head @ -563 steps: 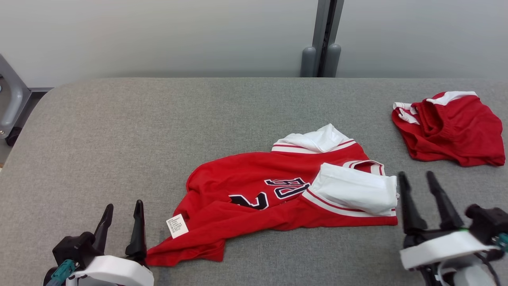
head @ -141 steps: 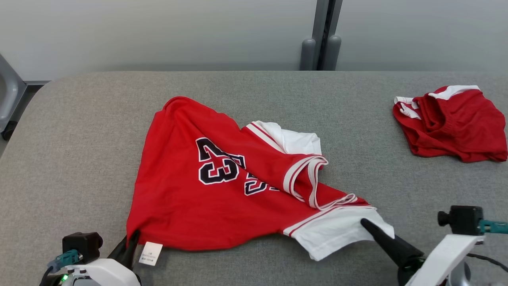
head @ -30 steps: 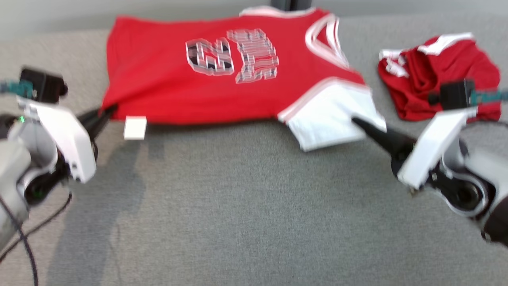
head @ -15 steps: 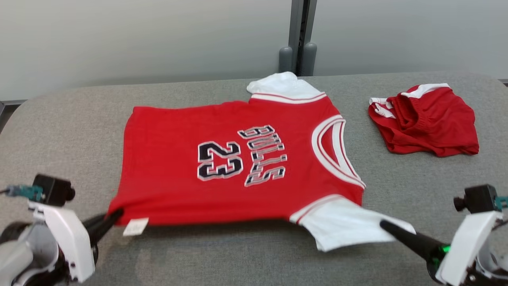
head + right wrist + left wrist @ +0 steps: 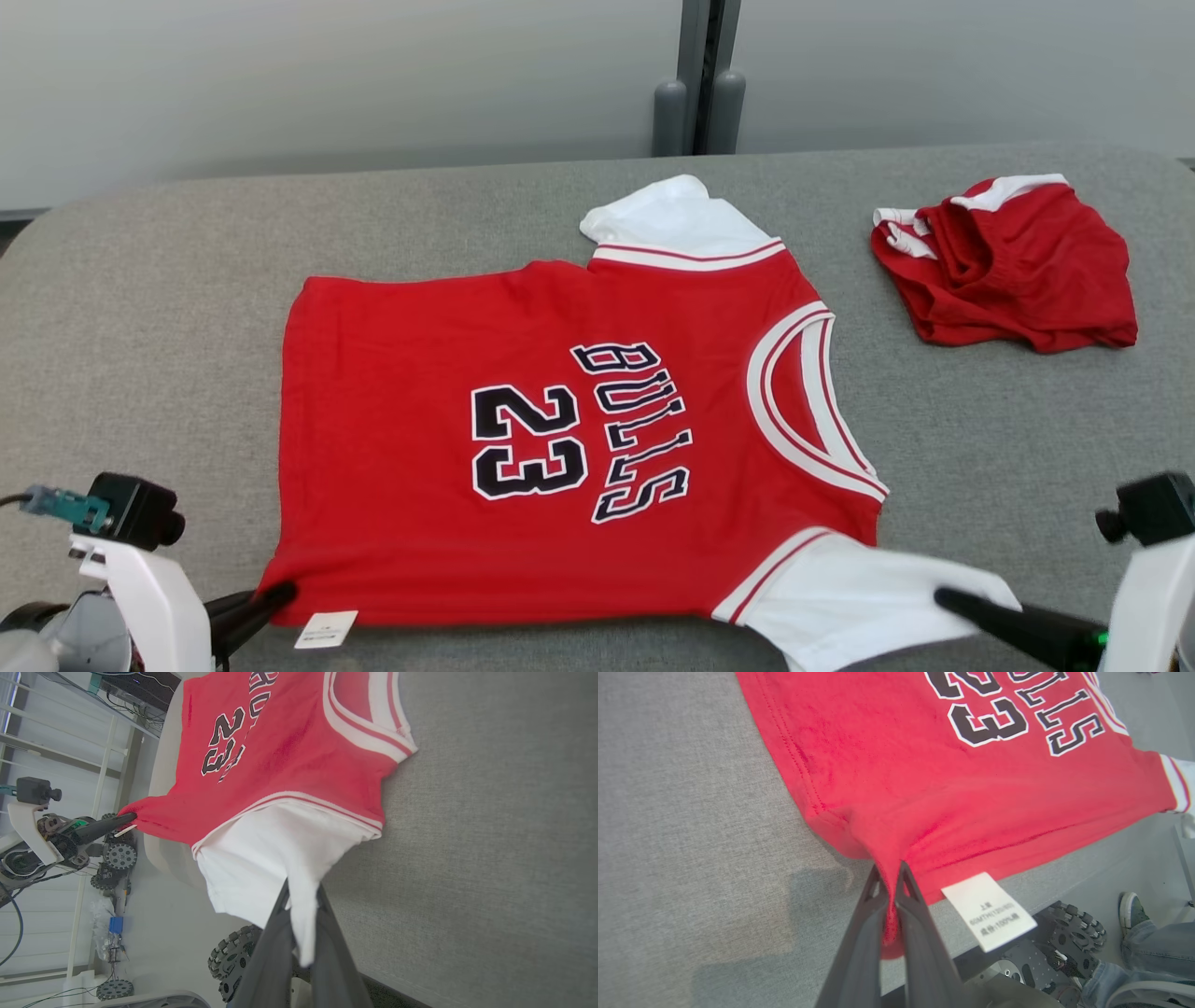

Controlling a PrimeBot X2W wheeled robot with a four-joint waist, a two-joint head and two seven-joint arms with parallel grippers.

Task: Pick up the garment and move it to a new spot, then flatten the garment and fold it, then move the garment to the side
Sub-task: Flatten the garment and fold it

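The red jersey (image 5: 560, 448) lay spread on the grey counter (image 5: 187, 280), soft and limp. The left gripper (image 5: 278, 592) pinched its hem corner and the right gripper (image 5: 945, 597) its white sleeve; those corners looked like sensible holds.

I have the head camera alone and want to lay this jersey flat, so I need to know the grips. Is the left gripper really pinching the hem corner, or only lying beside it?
Observer: Pinching. The left wrist view shows a fold of the jersey at its hem between the fingers of the left gripper, which is shut.
Operator: And the right one?
Observer: Its wrist view shows the right gripper shut on the edge of the white sleeve, out past the rim of the table.
Operator: Anything down by the base?
Observer: The left wrist view shows a person's shoe on the floor, beside the wheels.
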